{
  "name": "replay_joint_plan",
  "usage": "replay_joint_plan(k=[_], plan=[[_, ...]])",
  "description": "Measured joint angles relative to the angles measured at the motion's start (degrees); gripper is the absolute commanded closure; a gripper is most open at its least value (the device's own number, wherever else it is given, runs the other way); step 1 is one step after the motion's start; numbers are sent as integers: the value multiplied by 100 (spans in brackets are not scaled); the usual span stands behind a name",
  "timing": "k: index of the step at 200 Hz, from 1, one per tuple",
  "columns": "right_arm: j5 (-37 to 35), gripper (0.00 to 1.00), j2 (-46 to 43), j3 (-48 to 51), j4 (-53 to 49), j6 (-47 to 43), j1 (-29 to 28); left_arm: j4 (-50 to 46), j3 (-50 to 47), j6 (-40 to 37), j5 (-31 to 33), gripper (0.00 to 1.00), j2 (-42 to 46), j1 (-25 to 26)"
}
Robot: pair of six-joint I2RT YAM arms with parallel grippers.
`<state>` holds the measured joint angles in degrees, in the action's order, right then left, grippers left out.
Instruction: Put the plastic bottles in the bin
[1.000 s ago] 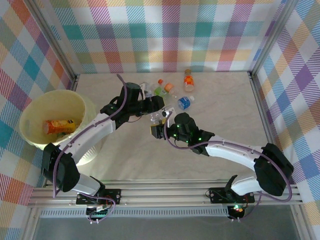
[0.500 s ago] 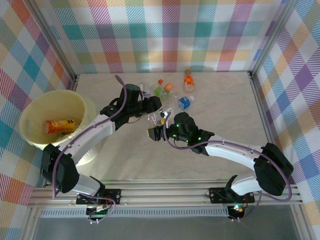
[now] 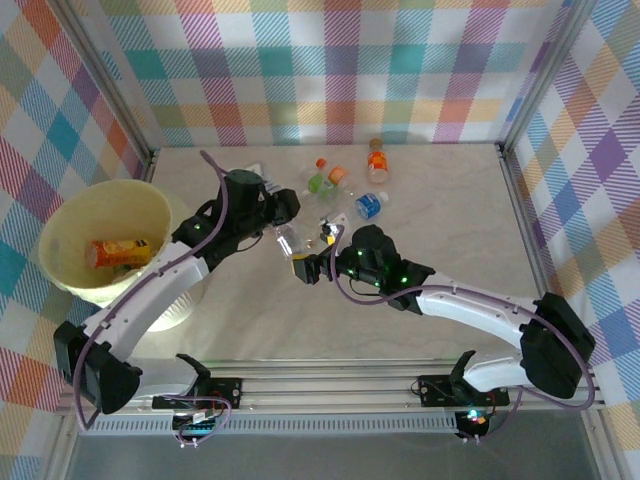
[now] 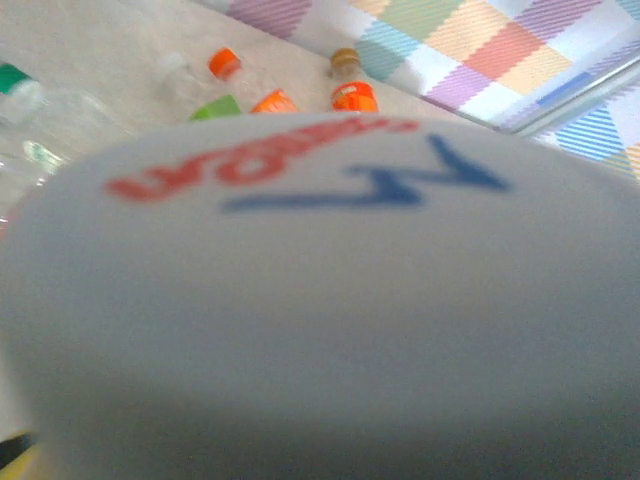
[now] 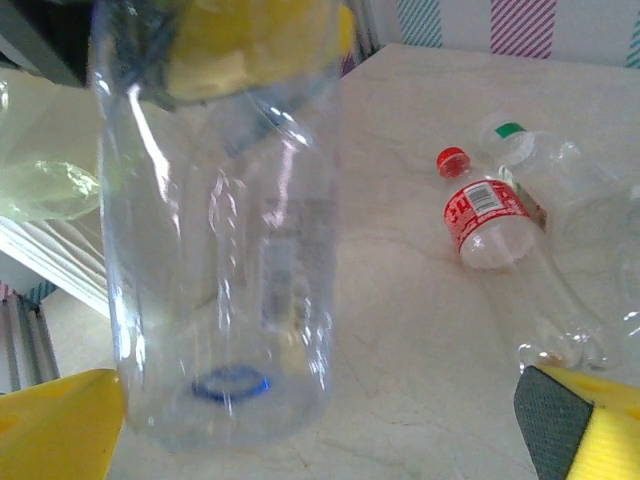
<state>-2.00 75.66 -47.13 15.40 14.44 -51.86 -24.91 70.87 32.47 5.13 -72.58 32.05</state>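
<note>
My left gripper (image 3: 284, 220) is shut on the top of a clear bottle (image 3: 291, 241), which hangs upright above the table. In the left wrist view its white cap (image 4: 320, 300), with red and blue print, sits blurred right against the lens. My right gripper (image 3: 305, 268) is open just in front of that clear bottle (image 5: 225, 250), and its yellow fingers (image 5: 55, 425) stand wide apart on either side. The pale yellow bin (image 3: 70, 225) stands at the left with an orange bottle (image 3: 120, 252) inside. More bottles (image 3: 370, 205) lie at the back of the table.
A red-label bottle (image 5: 482, 215) and a green-capped clear one (image 5: 560, 170) lie just right of the hanging bottle. An orange bottle (image 3: 377, 160) lies near the back wall. The bin's wall (image 5: 40, 170) is close on the left. The checked walls enclose the table.
The left arm has swung left toward the bin, carrying the clear bottle off the pile. The right gripper has opened fully.
</note>
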Motion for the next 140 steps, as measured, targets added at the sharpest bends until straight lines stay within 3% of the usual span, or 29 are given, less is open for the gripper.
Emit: replay_joint_plan(k=[72, 140], plan=[[-603, 0, -48, 0, -151, -61, 28, -1220, 883, -584, 1554, 47, 944, -146], [-706, 0, -48, 0, -221, -125, 28, -2076, 2009, -1440, 3180, 47, 1097, -428]])
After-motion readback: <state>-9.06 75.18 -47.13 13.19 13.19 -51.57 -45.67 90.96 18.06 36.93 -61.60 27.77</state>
